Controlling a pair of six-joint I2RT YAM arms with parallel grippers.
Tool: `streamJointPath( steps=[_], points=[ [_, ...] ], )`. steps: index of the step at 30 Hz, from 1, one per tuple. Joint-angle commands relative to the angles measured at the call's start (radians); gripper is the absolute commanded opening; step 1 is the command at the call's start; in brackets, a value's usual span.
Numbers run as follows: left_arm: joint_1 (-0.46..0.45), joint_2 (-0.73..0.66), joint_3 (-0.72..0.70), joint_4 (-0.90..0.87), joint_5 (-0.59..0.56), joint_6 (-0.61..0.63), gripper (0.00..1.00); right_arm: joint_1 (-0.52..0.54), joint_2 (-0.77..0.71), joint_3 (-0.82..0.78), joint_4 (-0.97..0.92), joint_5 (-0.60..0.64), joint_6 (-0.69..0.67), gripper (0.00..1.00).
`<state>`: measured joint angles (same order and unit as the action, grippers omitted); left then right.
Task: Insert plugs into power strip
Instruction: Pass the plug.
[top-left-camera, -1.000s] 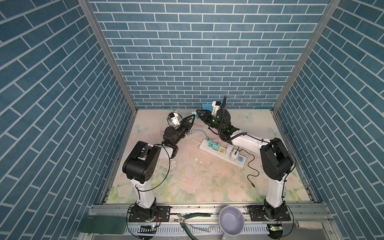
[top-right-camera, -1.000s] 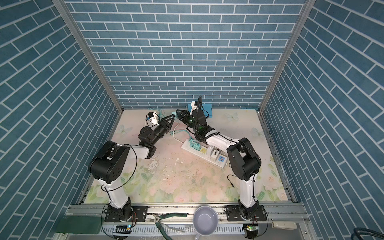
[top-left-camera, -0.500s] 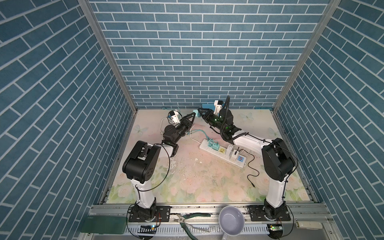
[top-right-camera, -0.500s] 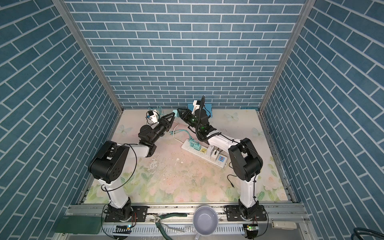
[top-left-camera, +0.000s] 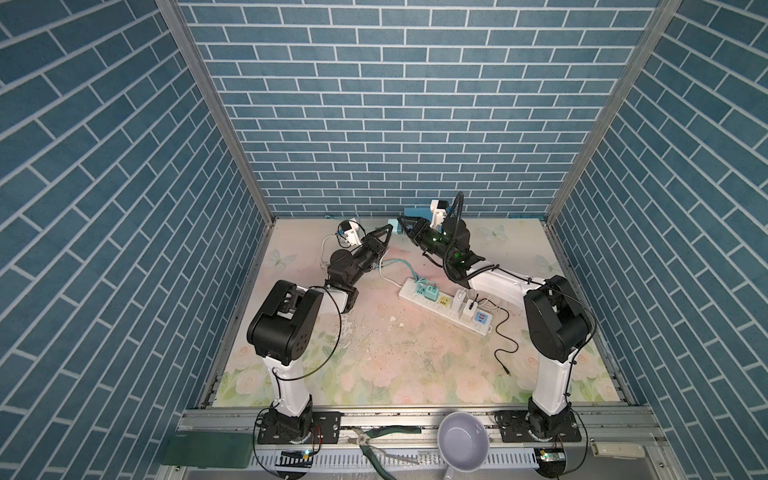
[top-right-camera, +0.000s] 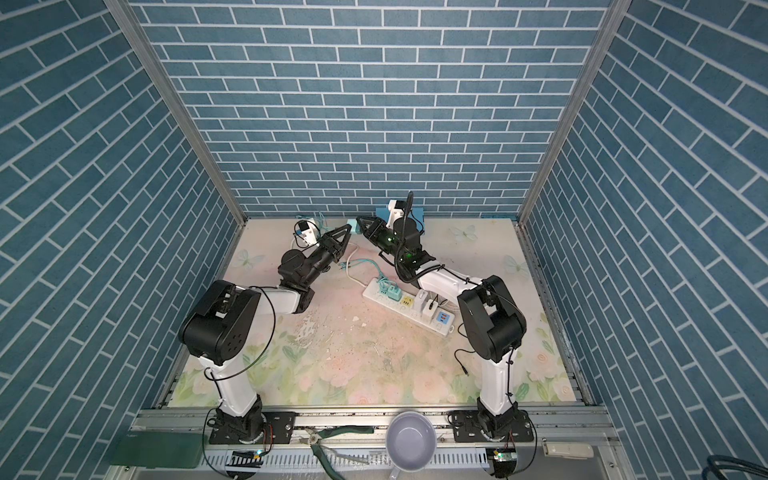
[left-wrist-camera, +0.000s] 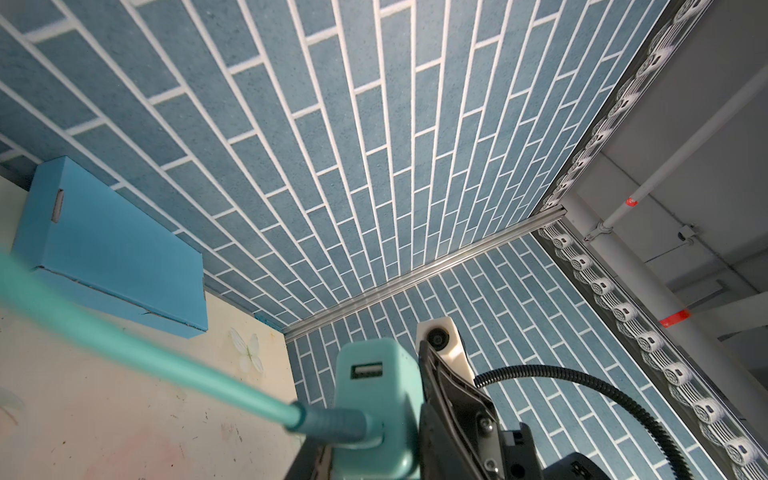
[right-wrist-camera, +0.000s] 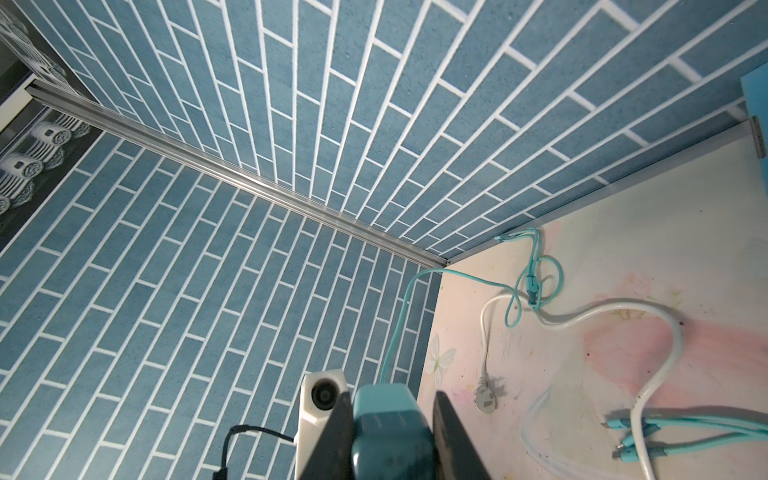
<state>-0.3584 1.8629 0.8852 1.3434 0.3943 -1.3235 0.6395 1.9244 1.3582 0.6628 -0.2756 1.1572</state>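
At the back of the floral-printed surface (top-left-camera: 395, 365), my two arms meet nose to nose over a small mint-teal cube-shaped charger plug (right-wrist-camera: 388, 432). It appears held clear of the surface, and its teal cable (left-wrist-camera: 145, 345) trails away. The right tool (top-left-camera: 404, 224) is clamped on the plug, with a dark finger on each side in its wrist view. The left tool (top-left-camera: 389, 229) sits at the same plug, but I cannot tell whether it grips. The long white power strip with pastel socket faces (top-left-camera: 480, 329) lies well apart, nearer the right arm's base. One mint plug (top-left-camera: 427, 289) and two white plugs (top-left-camera: 464, 302) are seated in it. I read this as a hand-off or regrip of the last plug. Next, one tool needs a firm hold, then has to point the prongs downward and carry the plug to the bare yellow socket (top-left-camera: 444, 301).
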Motion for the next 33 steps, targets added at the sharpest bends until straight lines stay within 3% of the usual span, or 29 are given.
streamJointPath(
  steps=[1, 5, 7, 10, 16, 23, 33],
  points=[
    [-0.028, 0.001, 0.045, 0.063, 0.046, 0.054, 0.45, 0.029, 0.015, -0.026, -0.031, -0.128, 0.005, 0.0],
    [-0.029, -0.002, 0.031, 0.063, 0.01, 0.069, 0.53, 0.029, 0.013, -0.047, 0.014, -0.137, 0.036, 0.0],
    [-0.027, 0.002, 0.043, 0.063, 0.021, 0.069, 0.46, 0.028, 0.009, -0.056, 0.039, -0.144, 0.051, 0.0],
    [-0.027, 0.001, 0.048, 0.063, 0.031, 0.063, 0.44, 0.019, -0.012, -0.076, 0.038, -0.131, 0.038, 0.0],
    [-0.013, -0.043, 0.006, -0.017, 0.082, 0.086, 0.46, -0.013, -0.048, -0.108, 0.042, -0.128, 0.033, 0.0],
    [0.004, -0.091, -0.037, -0.133, 0.15, 0.126, 0.51, -0.032, -0.098, -0.104, -0.079, -0.131, -0.056, 0.0],
    [0.027, -0.076, -0.075, -0.055, 0.169, 0.092, 0.5, -0.035, -0.097, -0.102, -0.07, -0.106, -0.062, 0.0]
  ],
)
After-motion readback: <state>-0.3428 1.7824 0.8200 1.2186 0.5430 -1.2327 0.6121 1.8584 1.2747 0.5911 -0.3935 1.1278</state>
